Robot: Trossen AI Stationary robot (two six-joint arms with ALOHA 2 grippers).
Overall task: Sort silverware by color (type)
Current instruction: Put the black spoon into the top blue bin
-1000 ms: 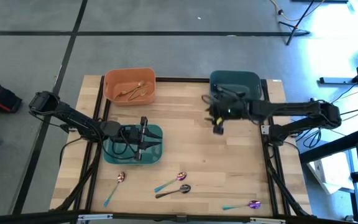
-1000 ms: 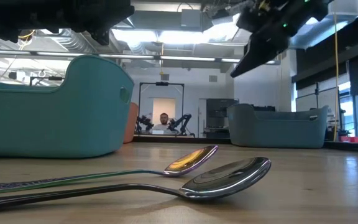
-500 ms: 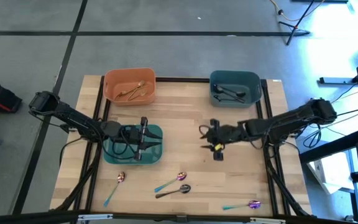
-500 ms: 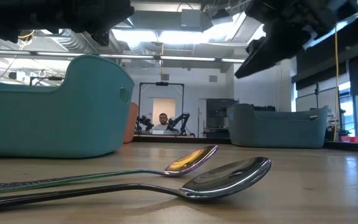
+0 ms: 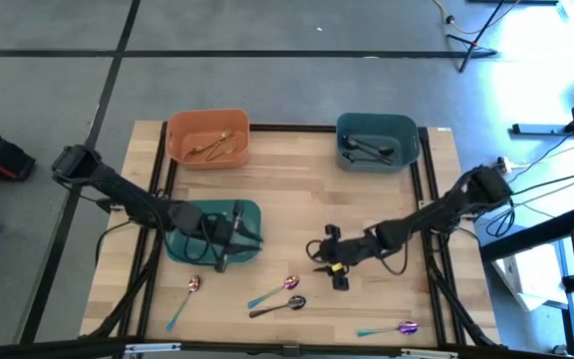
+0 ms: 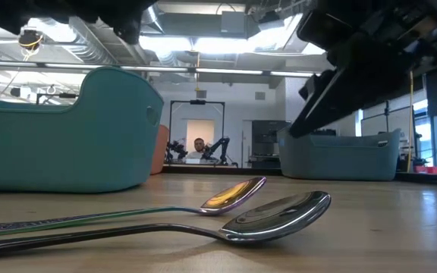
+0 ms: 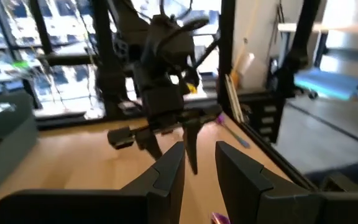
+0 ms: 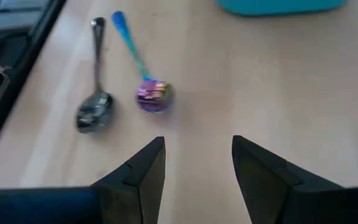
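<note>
Two spoons lie side by side on the wood near the table's near edge: a glossy black spoon (image 8: 94, 111) (image 5: 283, 305) and an iridescent purple spoon with a teal-blue handle (image 8: 149, 95) (image 5: 277, 290). My right gripper (image 8: 194, 163) (image 5: 321, 259) hovers just right of them, open and empty, with its fingers pointing toward them. Two more iridescent spoons rest flat, one (image 5: 189, 293) to the left and another (image 5: 395, 328) to the right. My left gripper (image 7: 199, 167) (image 5: 235, 233) hangs open and empty over the teal bin (image 5: 189, 245).
An orange bin (image 5: 180, 133) at the far left holds gold pieces (image 5: 217, 145). A dark blue-grey bin (image 5: 404, 128) at the far right holds black pieces (image 5: 367, 150). In the low view the two spoons (image 6: 279, 215) lie in front of the teal bin (image 6: 67, 133).
My right gripper has travelled from beside the dark far-right bin toward the near edge and leftward, coming down close to the black and iridescent spoons. It has stayed open and empty. The left gripper has shifted slightly toward the near edge over the teal bin.
</note>
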